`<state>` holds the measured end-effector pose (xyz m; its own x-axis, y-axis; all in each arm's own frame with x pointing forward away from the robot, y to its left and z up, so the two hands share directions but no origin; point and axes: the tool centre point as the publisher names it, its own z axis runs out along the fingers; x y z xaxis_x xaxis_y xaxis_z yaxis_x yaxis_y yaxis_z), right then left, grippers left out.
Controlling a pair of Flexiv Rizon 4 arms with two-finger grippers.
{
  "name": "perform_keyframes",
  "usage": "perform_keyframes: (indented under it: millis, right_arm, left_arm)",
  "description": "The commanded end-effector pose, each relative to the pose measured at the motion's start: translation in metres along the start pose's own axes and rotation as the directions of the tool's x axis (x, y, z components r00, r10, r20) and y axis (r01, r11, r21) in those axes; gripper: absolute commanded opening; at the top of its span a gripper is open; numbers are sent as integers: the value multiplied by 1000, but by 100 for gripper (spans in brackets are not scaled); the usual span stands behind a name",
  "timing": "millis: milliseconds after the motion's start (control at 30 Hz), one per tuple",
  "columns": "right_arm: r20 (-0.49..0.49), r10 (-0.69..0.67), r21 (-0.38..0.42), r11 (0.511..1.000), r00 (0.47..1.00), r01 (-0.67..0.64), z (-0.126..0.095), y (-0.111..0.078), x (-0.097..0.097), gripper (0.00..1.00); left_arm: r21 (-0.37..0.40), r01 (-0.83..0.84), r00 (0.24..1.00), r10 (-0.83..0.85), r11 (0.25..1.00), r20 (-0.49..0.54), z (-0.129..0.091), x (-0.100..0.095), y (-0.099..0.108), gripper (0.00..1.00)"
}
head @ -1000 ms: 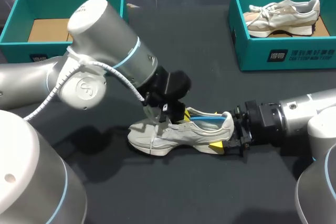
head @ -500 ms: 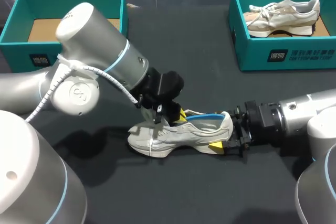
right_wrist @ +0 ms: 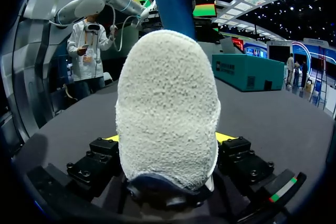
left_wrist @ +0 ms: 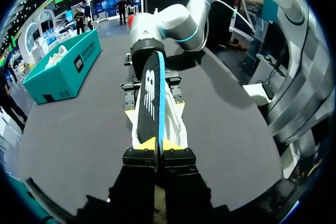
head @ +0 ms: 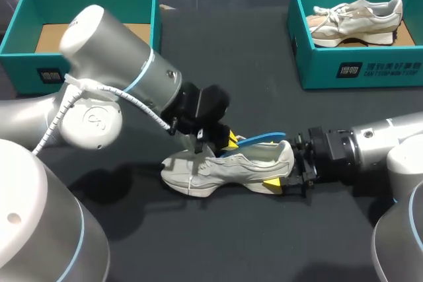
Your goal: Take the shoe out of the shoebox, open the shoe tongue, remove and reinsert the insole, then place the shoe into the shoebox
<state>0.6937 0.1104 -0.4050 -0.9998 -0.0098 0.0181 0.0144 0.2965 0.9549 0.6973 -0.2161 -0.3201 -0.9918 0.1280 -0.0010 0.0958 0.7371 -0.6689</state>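
A white sneaker [head: 221,168] lies on its sole on the dark table, toe to the left. My right gripper [head: 285,168] is shut on its heel [right_wrist: 168,108], a yellow tip pressing each side. My left gripper [head: 228,142] hangs over the shoe's opening, shut on the middle of the blue-and-black insole [head: 259,139]. The insole slants up out of the shoe with its rear end above the heel collar. In the left wrist view the insole [left_wrist: 152,87] runs edge-up from my shut fingertips [left_wrist: 157,142] toward the right arm. In the right wrist view the insole [right_wrist: 173,9] rises behind the heel.
A teal shoebox [head: 20,37] with a bare cardboard floor stands at the back left. A second teal shoebox [head: 360,70] at the back right holds another pale sneaker [head: 357,21]. Bare dark table lies in front of the shoe.
My left gripper has pulled slightly up, and the insole's rear end has risen out of the shoe. The right gripper and the shoe have stayed put.
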Motion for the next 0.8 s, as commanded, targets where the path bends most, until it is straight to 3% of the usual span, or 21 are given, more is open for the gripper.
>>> perform_keyframes:
  millis: [33, 300, 500, 800]
  right_arm:
    - [0, 1, 4, 1000, 1000, -1, 1, 1, 1, 0]
    - [0, 1, 4, 1000, 1000, -1, 1, 1, 1, 0]
    - [0, 1, 4, 1000, 1000, -1, 1, 1, 1, 0]
    - [0, 1, 4, 1000, 1000, -1, 1, 1, 1, 0]
  left_arm:
    - [-27, -3, 1000, 3, 1000, 3, 8, -8, -20, 0]
    - [-63, 8, 1000, -6, 998, 28, 17, -16, -28, 0]
    - [-72, -13, 998, 17, 997, 54, 16, -10, -33, 60]
    - [-42, -12, 996, 16, 999, 91, 16, -5, -36, 70]
